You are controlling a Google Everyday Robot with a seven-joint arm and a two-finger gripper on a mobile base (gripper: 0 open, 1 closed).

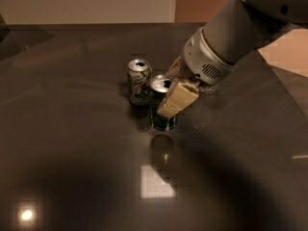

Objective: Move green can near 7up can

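Note:
The dark green can (162, 115) is held upright just above the dark table (72, 143), just right of and slightly in front of the mostly white 7up can (139, 82). The two cans are almost touching. My gripper (169, 93) comes in from the upper right and is shut on the green can, with one cream finger (177, 98) across its right front side and the other behind its top. The can's silver top with the pull-tab hole shows between the fingers.
The large grey arm (226, 42) fills the upper right above the table. Bright light reflections lie on the table at the front (156, 181) and front left (26, 214). The table's far edge meets a pale wall (86, 4).

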